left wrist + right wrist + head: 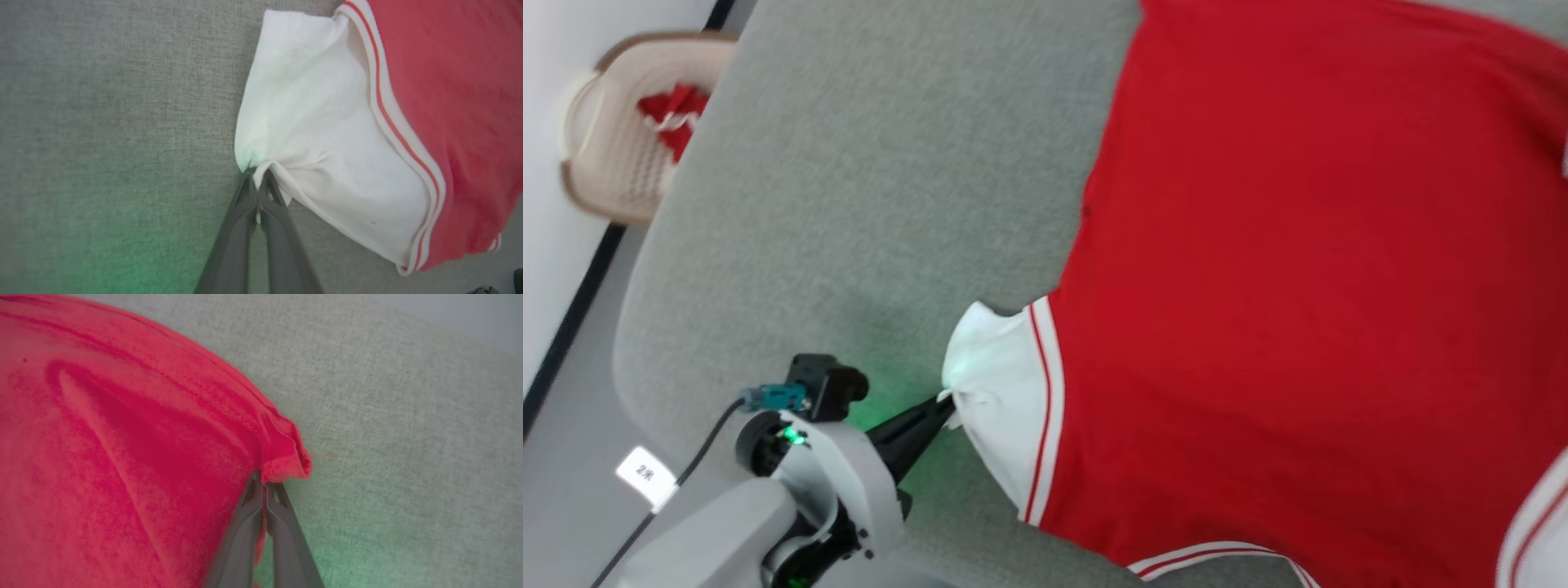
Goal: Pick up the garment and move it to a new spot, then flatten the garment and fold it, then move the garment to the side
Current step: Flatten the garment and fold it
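The garment [1298,269], a red T-shirt with white sleeves and striped seams, lies spread over the grey padded table [866,188]. My left gripper [949,415] is shut on the edge of a white sleeve [310,134], pinching a small fold of cloth between its dark fingers [241,220]. In the right wrist view my right gripper [263,479] is shut on a bunched red corner of the garment [286,457], with the red cloth [102,457] stretching away to the left.
A beige basket [621,139] holding red cloth stands off the table's far left corner, by a white wall. Bare grey table surface lies left of the garment. A white tag [645,474] and a cable hang near my left forearm.
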`<state>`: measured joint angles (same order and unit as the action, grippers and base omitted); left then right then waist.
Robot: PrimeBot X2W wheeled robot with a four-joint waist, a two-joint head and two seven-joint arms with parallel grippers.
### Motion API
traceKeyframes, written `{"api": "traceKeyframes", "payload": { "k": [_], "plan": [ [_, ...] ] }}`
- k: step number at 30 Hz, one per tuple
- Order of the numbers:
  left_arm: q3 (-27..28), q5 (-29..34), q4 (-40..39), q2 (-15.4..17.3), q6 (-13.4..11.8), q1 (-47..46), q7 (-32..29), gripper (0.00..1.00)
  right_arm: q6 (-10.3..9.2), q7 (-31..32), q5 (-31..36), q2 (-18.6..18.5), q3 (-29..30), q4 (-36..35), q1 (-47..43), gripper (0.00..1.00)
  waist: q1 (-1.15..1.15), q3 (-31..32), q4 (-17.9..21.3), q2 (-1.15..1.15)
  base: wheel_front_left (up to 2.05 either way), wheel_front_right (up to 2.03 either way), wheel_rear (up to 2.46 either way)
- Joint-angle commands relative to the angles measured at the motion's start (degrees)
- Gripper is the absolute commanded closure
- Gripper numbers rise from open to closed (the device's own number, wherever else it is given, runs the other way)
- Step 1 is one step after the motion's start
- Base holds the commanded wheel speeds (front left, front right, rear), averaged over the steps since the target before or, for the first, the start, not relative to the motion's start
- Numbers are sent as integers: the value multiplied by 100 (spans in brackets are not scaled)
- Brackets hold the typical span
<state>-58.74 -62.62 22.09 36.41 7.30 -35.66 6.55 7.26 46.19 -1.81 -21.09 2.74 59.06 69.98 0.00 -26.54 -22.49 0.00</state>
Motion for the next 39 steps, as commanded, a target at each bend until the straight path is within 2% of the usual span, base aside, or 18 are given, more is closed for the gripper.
{"api": "traceKeyframes", "payload": {
  "k": [1,5,11,14,15,21,24,29,32,36,38,39],
  "plan": [
    [47,-67,161,197,-216,135,-75,100,40,85,-381,281,-259,120,-760,100,0,467,469,0,0,0,0],
    [61,-136,35,349,-269,254,-121,100,38,110,-1124,261,-835,-519,-1426,100,0,752,758,0,0,0,0],
    [104,-245,-225,623,-402,449,-161,100,17,347,-2185,-276,-1424,-2098,-2737,100,0,1031,1162,0,0,0,0],
    [121,-284,-354,759,-486,542,-177,100,17,471,-2556,-528,-1406,-2910,-3404,100,0,1136,1334,0,0,0,0],
    [121,-284,-354,759,-486,542,-177,100,17,471,-2556,-528,-1406,-2910,-3404,100,0,1136,1334,0,0,0,0],
    [159,-371,-616,994,-623,709,-194,100,18,847,-2906,-702,-1033,-4189,-4963,100,0,1256,1607,0,0,0,0],
    [165,-394,-742,1077,-677,754,-227,100,17,1023,-2948,-599,-755,-4636,-5688,100,0,1264,1691,0,0,0,0],
    [171,-385,-905,1163,-730,758,-259,100,17,1225,-2826,-227,-163,-5139,-6588,100,0,1226,1776,0,0,0,0],
    [168,-382,-943,1165,-745,752,-268,100,16,1324,-2700,16,41,-5268,-6930,100,0,1191,1786,0,0,0,0],
    [167,-395,-954,1141,-732,748,-268,100,16,1140,-2517,293,189,-5284,-7063,100,0,1163,1792,0,0,0,0],
    [165,-404,-944,1134,-714,749,-260,100,16,1036,-2418,374,185,-5271,-7025,46,0,1167,1792,0,0,0,0],
    [166,-411,-938,1133,-708,753,-257,100,16,1009,-2386,407,180,-5255,-7009,0,0,1172,1791,0,0,0,0]
  ]
}}
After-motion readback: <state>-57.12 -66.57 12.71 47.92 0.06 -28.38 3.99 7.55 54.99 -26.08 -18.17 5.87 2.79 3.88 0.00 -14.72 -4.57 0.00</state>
